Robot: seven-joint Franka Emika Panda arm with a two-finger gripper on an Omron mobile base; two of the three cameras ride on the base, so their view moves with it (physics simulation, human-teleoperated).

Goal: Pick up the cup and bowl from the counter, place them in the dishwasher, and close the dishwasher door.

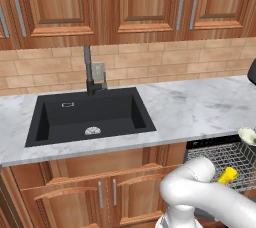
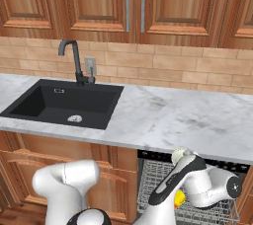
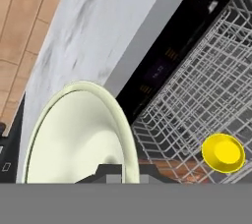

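The pale cream bowl (image 3: 74, 134) is tilted on edge, its rim between my fingertips; my gripper (image 3: 123, 174) is shut on it. It hangs over the front of the marble counter (image 1: 195, 107), just above the pulled-out grey wire rack of the dishwasher (image 2: 158, 177). The bowl (image 1: 247, 133) also shows at the right edge of the left base view, and from the right the bowl (image 2: 178, 155) sits at the top of my hand (image 2: 182, 164). The yellow cup (image 3: 224, 152) lies in the rack, below and beside the bowl; the cup (image 1: 228, 175) (image 2: 180, 198) is partly behind my arm. The dishwasher door is out of view.
A black sink (image 1: 90, 114) with a dark faucet (image 1: 89, 72) is set in the counter to the left. Wooden wall cabinets (image 2: 133, 2) hang above, and wooden base cabinets (image 1: 100, 187) stand left of the dishwasher. A black control strip (image 3: 162, 66) runs under the counter edge.
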